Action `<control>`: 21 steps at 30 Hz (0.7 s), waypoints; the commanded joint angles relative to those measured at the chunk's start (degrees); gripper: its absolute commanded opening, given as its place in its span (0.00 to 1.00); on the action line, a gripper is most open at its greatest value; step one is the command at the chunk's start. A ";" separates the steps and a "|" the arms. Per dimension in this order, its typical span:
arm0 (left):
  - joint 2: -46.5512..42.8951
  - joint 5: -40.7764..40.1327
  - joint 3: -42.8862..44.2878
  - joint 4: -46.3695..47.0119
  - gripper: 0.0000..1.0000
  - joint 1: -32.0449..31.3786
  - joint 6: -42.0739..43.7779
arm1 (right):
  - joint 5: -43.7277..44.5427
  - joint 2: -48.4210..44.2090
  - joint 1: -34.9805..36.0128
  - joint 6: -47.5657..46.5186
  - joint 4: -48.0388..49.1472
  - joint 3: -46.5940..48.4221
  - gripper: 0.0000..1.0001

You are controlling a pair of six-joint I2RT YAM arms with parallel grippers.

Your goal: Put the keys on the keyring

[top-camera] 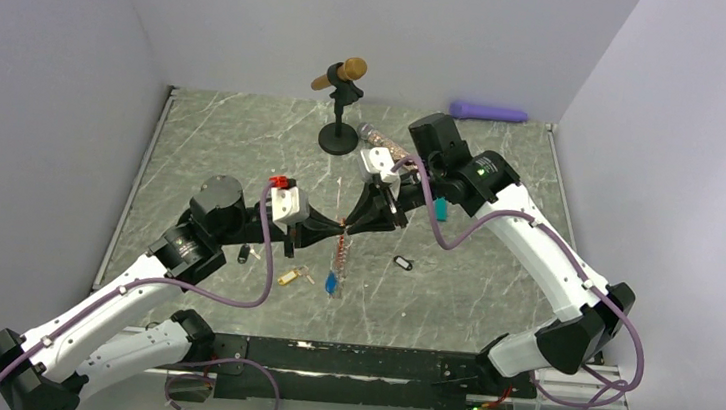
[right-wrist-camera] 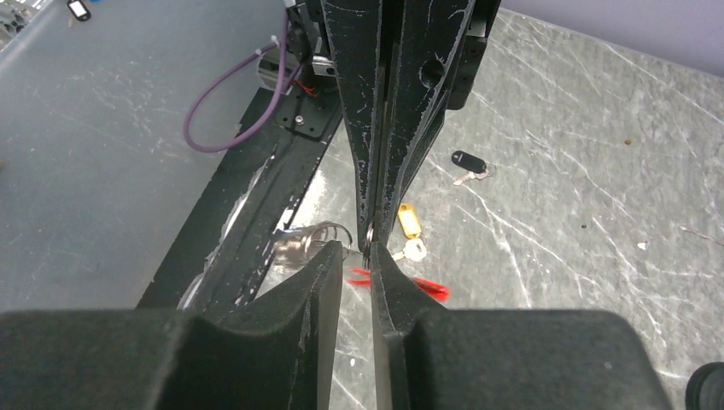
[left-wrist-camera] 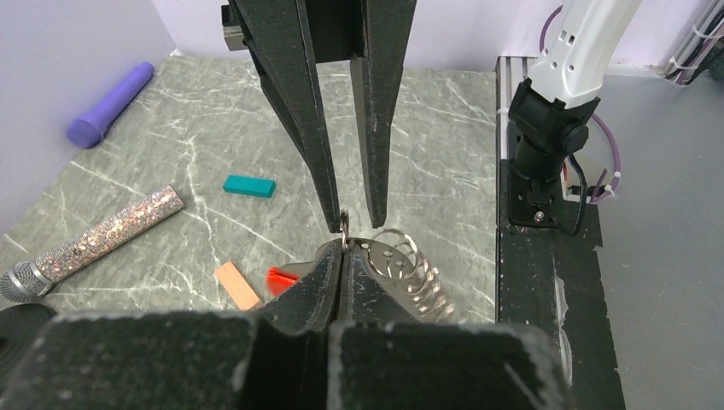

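My left gripper (left-wrist-camera: 343, 246) is shut on a thin ring of the keyring (left-wrist-camera: 408, 266), whose silvery coil (top-camera: 339, 253) hangs below it, a blue tag (top-camera: 331, 283) at the coil's lower end. The red clip (left-wrist-camera: 280, 278) shows under the fingers. My right gripper (right-wrist-camera: 357, 249) meets the left one tip to tip, jaws a narrow gap apart and straddling the held ring. Loose keys lie on the table: a yellow-tagged one (right-wrist-camera: 409, 219), a black-tagged one (right-wrist-camera: 468, 160) and another black-tagged one (top-camera: 403, 263).
A teal block (left-wrist-camera: 249, 185), a tan wooden block (left-wrist-camera: 236, 284) and a glittery microphone (left-wrist-camera: 94, 243) lie near the right arm. A purple tube (top-camera: 488, 112) rests at the back wall. A stand holding a brown microphone (top-camera: 337, 137) is at the back centre.
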 commanded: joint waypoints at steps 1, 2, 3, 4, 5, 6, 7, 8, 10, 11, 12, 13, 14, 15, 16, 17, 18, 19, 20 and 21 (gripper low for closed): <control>-0.92 -0.05 0.12 4.19 0.00 -0.22 -1.90 | -0.60 0.28 0.50 0.34 1.60 -0.14 0.22; -0.96 0.01 0.04 4.42 0.00 -0.23 -2.12 | -0.50 0.31 0.59 0.36 1.68 -0.16 0.21; -0.97 0.05 -0.09 4.67 0.00 -0.24 -2.30 | -0.42 0.28 0.66 0.40 1.86 -0.29 0.21; -1.03 0.04 -0.14 4.91 0.00 -0.25 -2.48 | -0.32 0.30 0.74 0.43 2.04 -0.40 0.21; -1.03 0.09 -0.22 5.05 0.00 -0.21 -2.61 | -0.26 0.35 0.71 0.56 2.20 -0.50 0.21; -1.01 0.12 -0.28 5.22 0.00 -0.25 -2.76 | -0.20 0.36 0.79 0.56 2.29 -0.66 0.20; -0.97 0.12 -0.32 5.33 0.00 -0.25 -2.88 | -0.11 0.22 0.79 0.63 2.33 -0.73 0.20; -0.97 0.20 -0.32 5.48 0.00 -0.22 -2.97 | -0.13 0.19 0.81 0.62 2.35 -0.78 0.19; -0.89 0.27 -0.34 5.50 0.00 -0.21 -3.14 | -0.08 0.13 0.79 0.43 2.37 -0.71 0.15; -0.83 0.37 -0.32 5.48 0.00 -0.27 -3.16 | -0.17 0.13 0.75 0.24 2.16 -0.62 0.11; -0.81 0.34 -0.28 5.38 0.00 -0.22 -3.29 | -0.21 0.05 0.81 0.10 2.04 -0.53 0.07; -0.79 0.30 -0.25 5.35 0.00 -0.30 -3.34 | -0.17 0.08 0.79 -0.11 1.86 -0.52 0.04; -0.85 0.24 -0.31 5.39 0.00 -0.27 -3.50 | -0.20 0.02 0.84 -0.46 1.72 -0.52 0.00; -0.87 0.21 -0.32 5.48 0.00 -0.28 -3.53 | -0.21 0.05 0.80 -0.76 1.48 -0.52 0.00; -1.01 0.17 -0.32 5.64 0.00 -0.26 -3.66 | -0.22 0.02 0.81 -1.10 1.30 -0.57 0.00; -1.05 -0.06 -0.33 5.69 0.00 -0.24 -3.98 | -0.24 -0.10 0.75 -1.25 1.23 -0.60 0.00; -1.13 0.01 -0.40 5.77 0.00 -0.21 -4.28 | -0.25 -0.14 0.81 -1.52 1.07 -0.60 0.00; -1.14 0.03 -0.48 6.04 0.00 -0.23 -4.74 | -0.31 -0.26 0.82 -1.68 0.98 -0.56 0.00; -1.21 -0.09 -0.64 6.31 0.02 -0.26 -5.21 | -0.45 -0.36 0.75 -1.66 0.96 -0.52 0.00; -1.23 -0.20 -0.81 6.50 0.06 -0.26 -5.27 | -0.50 -0.36 0.78 -1.66 0.86 -0.44 0.00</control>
